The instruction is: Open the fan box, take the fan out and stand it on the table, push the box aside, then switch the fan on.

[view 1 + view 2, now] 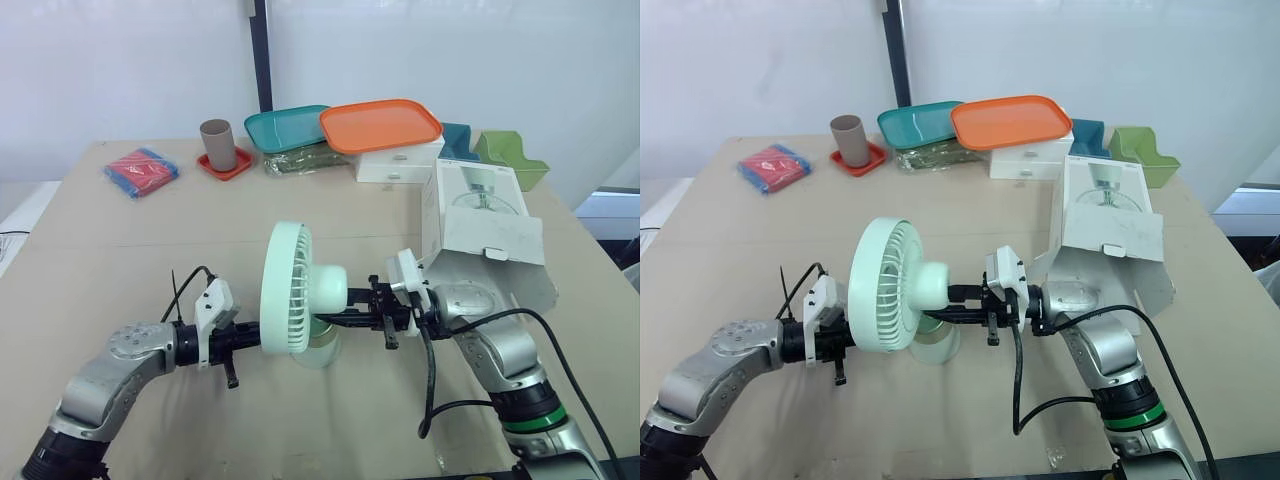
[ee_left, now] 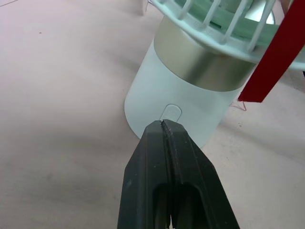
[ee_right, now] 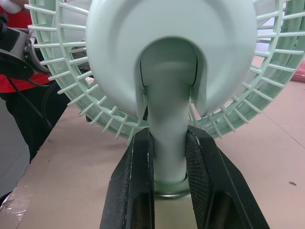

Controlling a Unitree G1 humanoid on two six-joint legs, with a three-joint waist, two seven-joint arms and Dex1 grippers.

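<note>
Fan (image 1: 290, 290) stood upright on the counter (image 1: 120, 260), near the middle of the front edge. Its round grille (image 3: 57, 71) faced the counter's left edge and the motor housing faced right.

L jaws were closed, fingers pressed flat together w/ no gap. Their tip sat against the small oval button (image 2: 171, 113) low on the fan's cylindrical base (image 2: 176, 95), overlapping the button's edge.

R jaws came in from the opposite side and gripped the fan's neck (image 3: 167, 143) just above the base, one finger (image 3: 138, 181) on each side of it, both touching.

Fan box (image 1: 480, 215) lay open toward the right edge, apart from the fan and just beyond the R arm, its flap hanging toward the front edge.

Along the back edge:
- Brown cup (image 1: 218, 143) upright on a red coaster (image 1: 225, 167).
- Teal tray (image 1: 285, 128) beside it.
- Orange tray (image 1: 380, 125) resting on a white drawer unit (image 1: 400, 162).
- Green bin (image 1: 510, 158) near the back-right corner.

A red packet (image 1: 142, 172) lay near the back-left corner, just left of the red coaster.
</note>
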